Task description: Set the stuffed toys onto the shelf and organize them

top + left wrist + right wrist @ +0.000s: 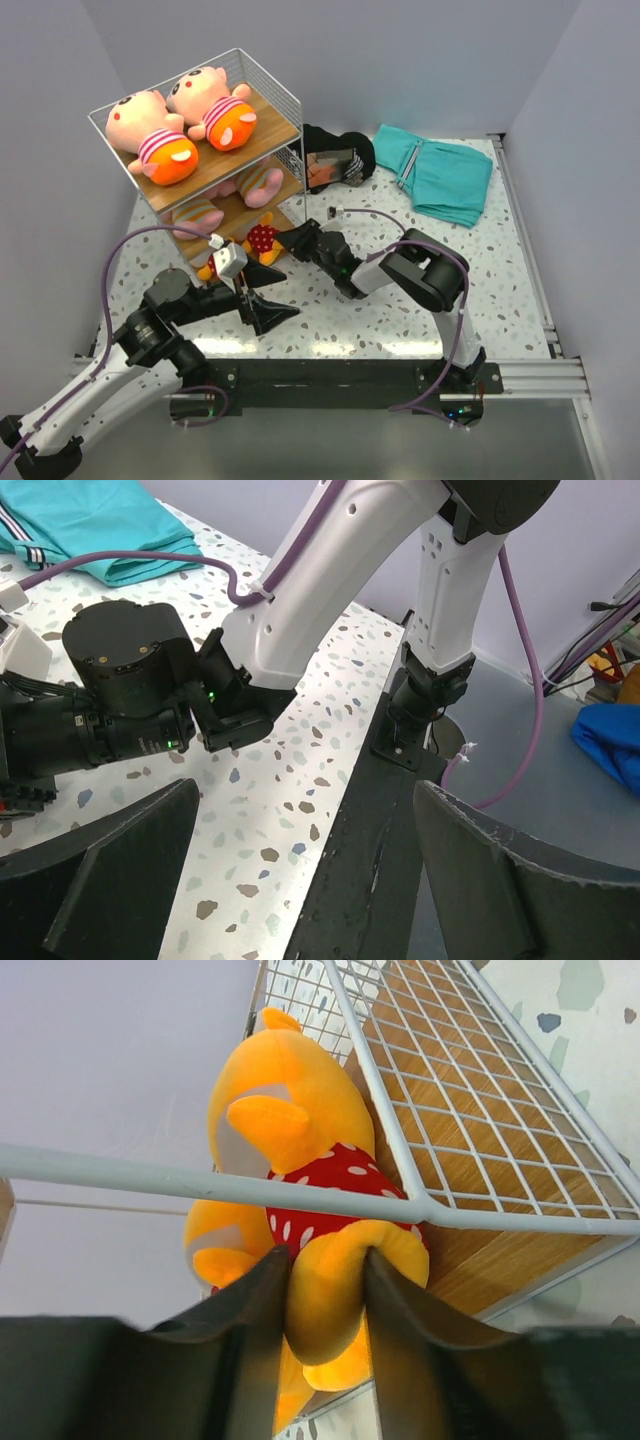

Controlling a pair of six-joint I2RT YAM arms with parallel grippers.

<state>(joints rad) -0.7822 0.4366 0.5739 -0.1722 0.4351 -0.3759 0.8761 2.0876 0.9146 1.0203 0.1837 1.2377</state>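
Note:
The shelf (275, 108) of white wire and wooden boards stands at the back left. Two pink-headed stuffed toys (150, 135) (215, 105) in striped tops and orange shorts lie on its top board. More striped toys (250, 185) lie on the middle board. My right gripper (292, 241) is opening around a limb of an orange-yellow toy in a red polka-dot outfit (300, 1180) at the bottom tier's front edge; the toy also shows in the top view (262, 238). My left gripper (268, 296) is open and empty over the table, near its front edge.
A folded teal cloth (440, 170) lies at the back right, and a black bundle (335, 155) sits beside the shelf. The shelf's wire side (480, 1090) crosses just above my right fingers. The black front rail (370, 850) runs under my left gripper.

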